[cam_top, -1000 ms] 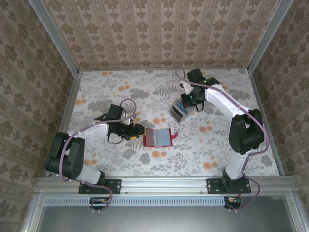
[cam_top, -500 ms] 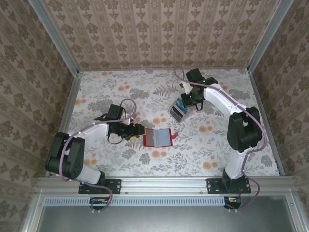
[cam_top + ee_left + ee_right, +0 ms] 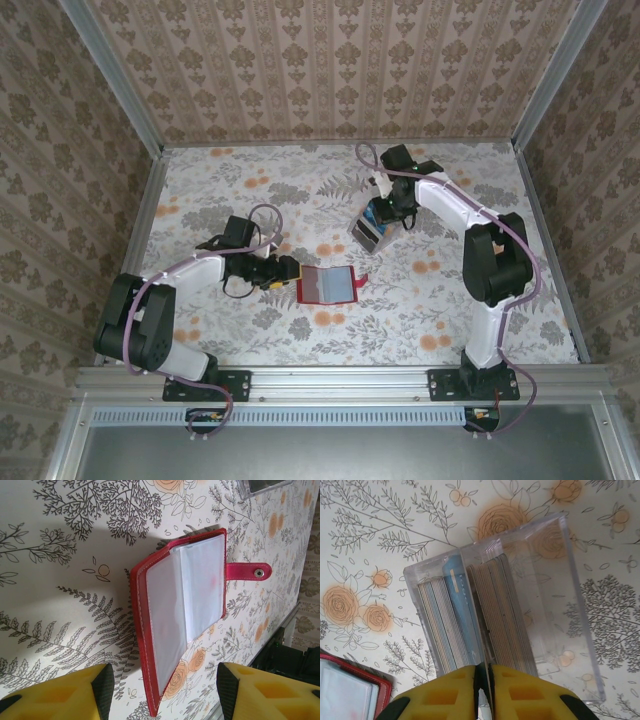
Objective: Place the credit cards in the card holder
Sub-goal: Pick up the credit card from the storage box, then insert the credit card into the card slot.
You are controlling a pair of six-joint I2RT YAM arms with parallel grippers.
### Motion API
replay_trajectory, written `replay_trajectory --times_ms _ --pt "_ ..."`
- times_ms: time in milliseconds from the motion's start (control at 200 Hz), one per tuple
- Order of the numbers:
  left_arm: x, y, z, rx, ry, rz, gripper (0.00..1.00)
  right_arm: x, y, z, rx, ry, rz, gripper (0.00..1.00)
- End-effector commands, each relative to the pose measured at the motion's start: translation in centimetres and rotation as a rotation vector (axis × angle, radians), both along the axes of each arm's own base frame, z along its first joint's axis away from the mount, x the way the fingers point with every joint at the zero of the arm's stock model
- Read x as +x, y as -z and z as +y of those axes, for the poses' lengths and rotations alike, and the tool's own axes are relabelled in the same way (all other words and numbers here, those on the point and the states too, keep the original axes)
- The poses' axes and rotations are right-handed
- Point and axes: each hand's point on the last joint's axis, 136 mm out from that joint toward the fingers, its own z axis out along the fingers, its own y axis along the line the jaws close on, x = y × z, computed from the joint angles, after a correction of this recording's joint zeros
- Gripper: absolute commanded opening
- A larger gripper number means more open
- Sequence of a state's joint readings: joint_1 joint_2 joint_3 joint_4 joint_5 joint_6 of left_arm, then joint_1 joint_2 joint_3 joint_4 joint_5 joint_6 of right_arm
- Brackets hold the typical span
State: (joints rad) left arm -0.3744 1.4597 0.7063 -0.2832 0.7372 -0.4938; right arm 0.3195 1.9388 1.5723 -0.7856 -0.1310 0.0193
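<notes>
The card holder lies open on the table, red with pale clear pockets and a red tab strap. My left gripper rests open just left of it; in the left wrist view its fingertips straddle the holder's near corner without touching. Several credit cards, grey with one bluish, stand on edge in a clear plastic box. My right gripper is down at that box, its jaws nearly together with a thin card edge between the pads.
The clear box has free room on its right side. Patterned walls enclose the table on three sides. A corner of the card holder shows at the lower left of the right wrist view.
The right arm has swung slightly left, with its gripper staying at the card box. The left arm and the card holder have not moved.
</notes>
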Motion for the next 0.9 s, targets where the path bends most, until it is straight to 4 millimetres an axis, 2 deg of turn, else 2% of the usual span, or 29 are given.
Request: replay_trajectory --times_ms 0,110,230,370,485,640,720,815,895 --pt "-0.5 0.4 -0.2 -0.011 0.008 0.026 0.59 -1.6 1.4 0.3 -0.011 -0.033 0.084 0.12" --pt "-0.5 0.4 -0.2 -0.013 0.009 0.026 0.6 -1.5 0.9 0.3 -0.009 -0.031 0.077 0.0" --pt "-0.5 0.3 -0.2 -0.014 0.008 0.025 0.59 -1.8 -0.4 0.5 0.021 -0.019 0.069 0.0" --pt "-0.5 -0.3 -0.2 -0.017 0.01 0.015 0.59 -3.0 -3.0 1.1 0.098 -0.008 0.046 0.0" --pt "-0.4 -1.1 -0.2 -0.016 0.017 -0.004 0.59 -5.2 -5.0 1.9 0.197 -0.002 0.036 0.03" --pt "-0.6 -1.0 -0.3 -0.026 0.028 0.008 0.6 -9.0 -5.9 3.7 0.371 0.015 0.06 0.04" --pt "-1.0 -0.8 -0.3 -0.03 0.033 0.024 0.6 -11.2 -5.8 4.9 0.453 0.022 0.09 0.05" --pt "-1.3 -0.4 -0.2 -0.023 0.034 0.032 0.6 -13.3 -5.3 7.3 0.599 0.007 0.142 0.06" --pt "-1.5 0.1 0.1 -0.003 0.032 0.035 0.6 -14.6 -3.9 8.8 0.651 0.008 0.198 0.06"
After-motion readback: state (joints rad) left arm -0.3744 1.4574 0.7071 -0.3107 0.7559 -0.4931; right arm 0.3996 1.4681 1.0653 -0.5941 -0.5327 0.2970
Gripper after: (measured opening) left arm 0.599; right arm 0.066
